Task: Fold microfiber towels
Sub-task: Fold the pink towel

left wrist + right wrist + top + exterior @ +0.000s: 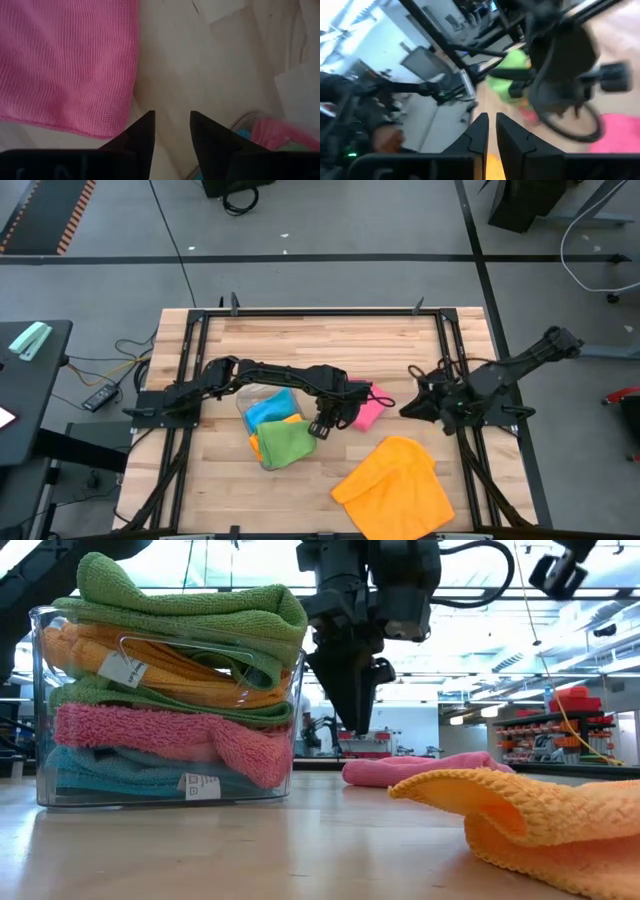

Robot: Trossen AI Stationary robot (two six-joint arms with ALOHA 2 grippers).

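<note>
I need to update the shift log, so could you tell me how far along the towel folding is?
Done: folded towels fill the clear tray. In hand: nothing gripped; the left gripper, fingers apart, hovers beside the folded pink towel. Left: the orange towel lies crumpled, unfolded, near the table's front edge. The right gripper waits at the right side.

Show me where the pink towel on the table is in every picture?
High view: pink towel at table middle, right of the left claw.
Low view: flat pink strip mid-right, behind the orange towel.
Left wrist view: fills the upper left.
Right wrist view: lower right corner.
Shared landmark: the clear bin of stacked towels.
</note>
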